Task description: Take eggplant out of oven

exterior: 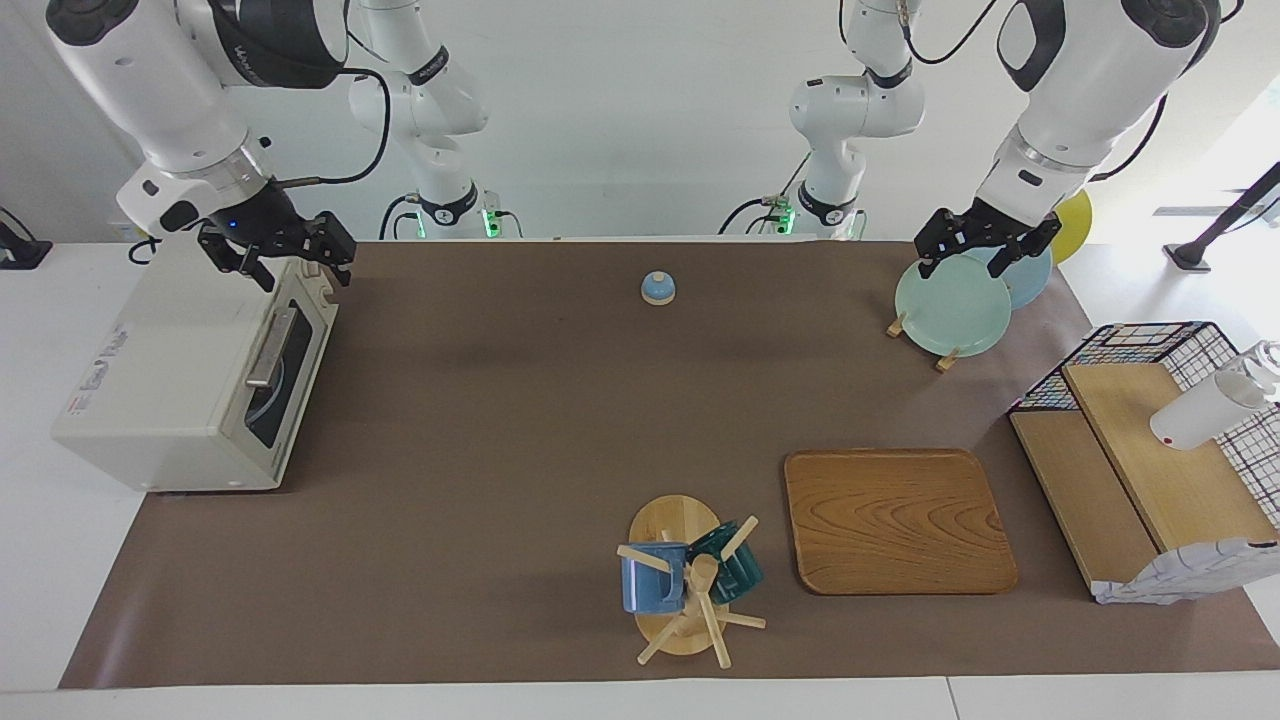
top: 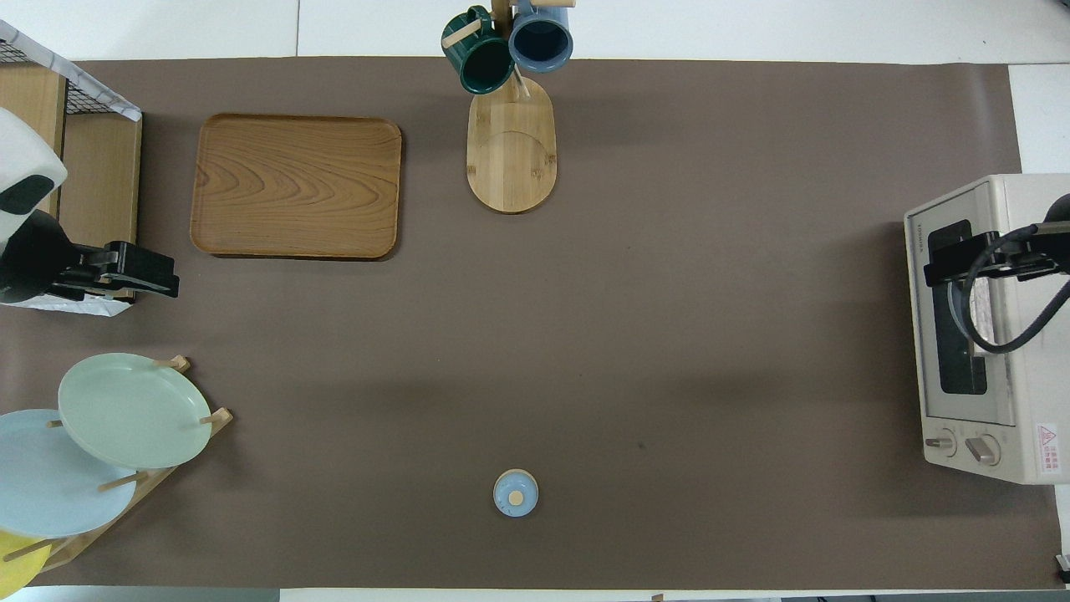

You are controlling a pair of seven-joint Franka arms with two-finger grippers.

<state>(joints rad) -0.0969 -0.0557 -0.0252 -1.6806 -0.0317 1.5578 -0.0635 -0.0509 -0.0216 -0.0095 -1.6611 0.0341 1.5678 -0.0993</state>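
Note:
The cream-white oven (exterior: pixel 170 400) stands at the right arm's end of the table. Its dark glass door (exterior: pixel 285 375) is shut and the metal bar handle (exterior: pixel 272 346) is up against it. It also shows in the overhead view (top: pixel 1024 334). The eggplant is hidden; I cannot make it out through the glass. My right gripper (exterior: pixel 300 268) is open and empty, hovering over the top front edge of the oven, above the handle. My left gripper (exterior: pixel 968 262) is open and empty, waiting near the plate rack.
A small blue bell (exterior: pixel 657 288) sits mid-table near the robots. A wooden tray (exterior: pixel 897 520) and a mug tree with two mugs (exterior: pixel 690 580) lie farther out. A plate rack (exterior: pixel 955 305) and a wire-and-wood shelf (exterior: pixel 1150 470) stand at the left arm's end.

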